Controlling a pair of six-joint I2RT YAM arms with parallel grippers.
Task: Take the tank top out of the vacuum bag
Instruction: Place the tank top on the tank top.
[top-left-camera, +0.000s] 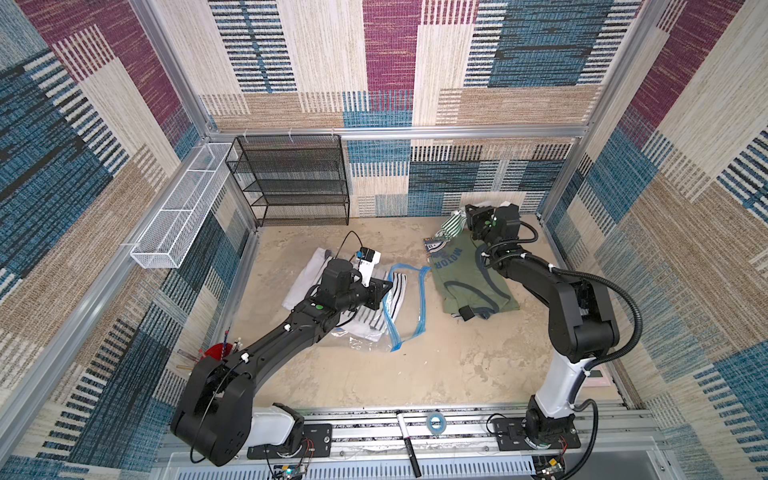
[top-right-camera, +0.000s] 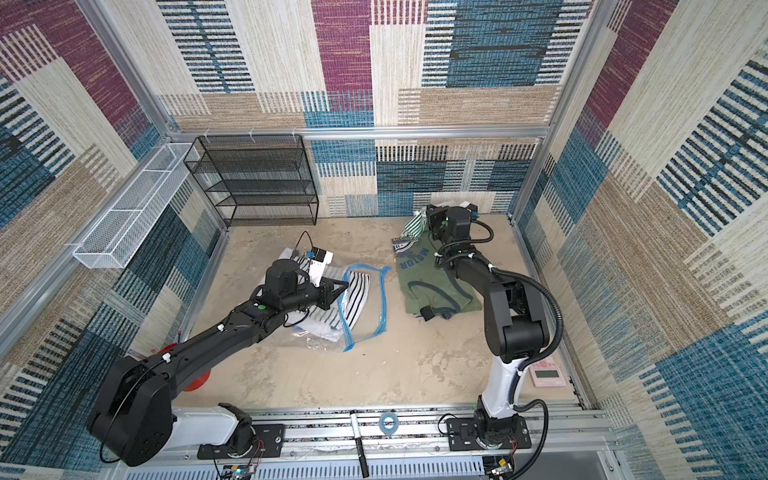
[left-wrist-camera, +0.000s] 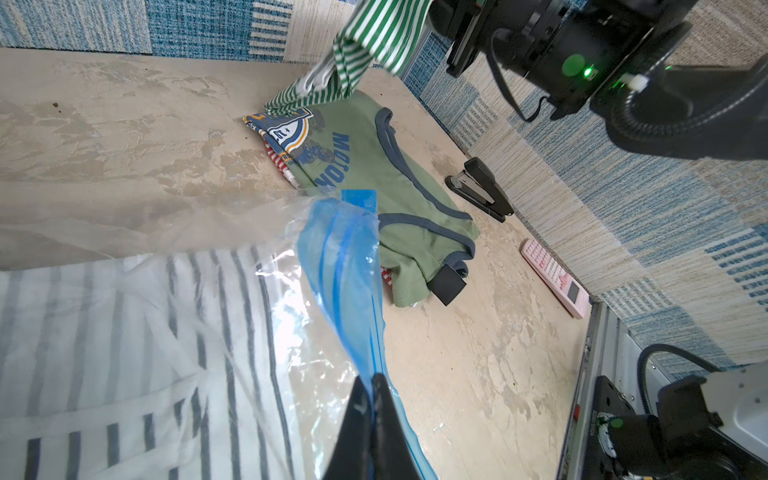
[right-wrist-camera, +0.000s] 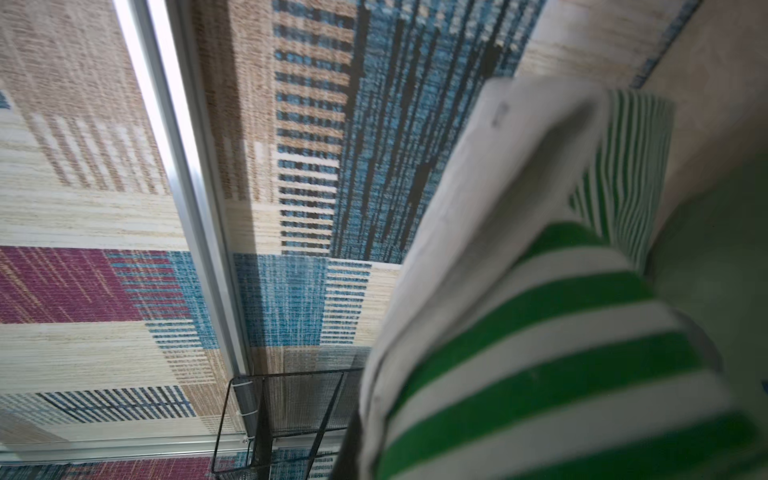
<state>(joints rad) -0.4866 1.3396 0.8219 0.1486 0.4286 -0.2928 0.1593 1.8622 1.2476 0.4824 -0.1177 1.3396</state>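
A black marker (top-left-camera: 407, 440) and a blue tape roll (top-left-camera: 435, 422) lie on the front rail, nearest the arm bases. A pink calculator (top-right-camera: 547, 372) sits at the table's (top-left-camera: 436, 374) near right corner.

Towards the middle of the table lies the vacuum bag (top-left-camera: 361, 343), flat and crinkled. Its blue zip strip (top-left-camera: 422, 303) gapes in a loop on the side facing the right arm. The left gripper (left-wrist-camera: 372, 380) is closed tight on that strip, the blue plastic pinched between its jaws and drawn up off the table. A white garment with dark stripes (left-wrist-camera: 104, 332) is inside the bag, under the clear film.

Just beyond the bag's mouth, and apart from it, an olive tank top (top-left-camera: 465, 274) with navy trim lies on the table, outside the bag. A small black block (left-wrist-camera: 446, 284) is at its near hem and a black stapler (left-wrist-camera: 480, 189) is beside it.

At the far right, the right gripper (top-left-camera: 468, 216) is held above the table, clamped on a green-and-white striped garment (right-wrist-camera: 540, 332). The cloth hides its fingertips. The garment hangs clear of the bag, and its lower end touches the far end of the olive tank top. Whether it is a tank top cannot be told.

Against the far wall stands a black mesh rack (top-left-camera: 291, 183), with a white wire basket (top-left-camera: 178, 216) on the left wall
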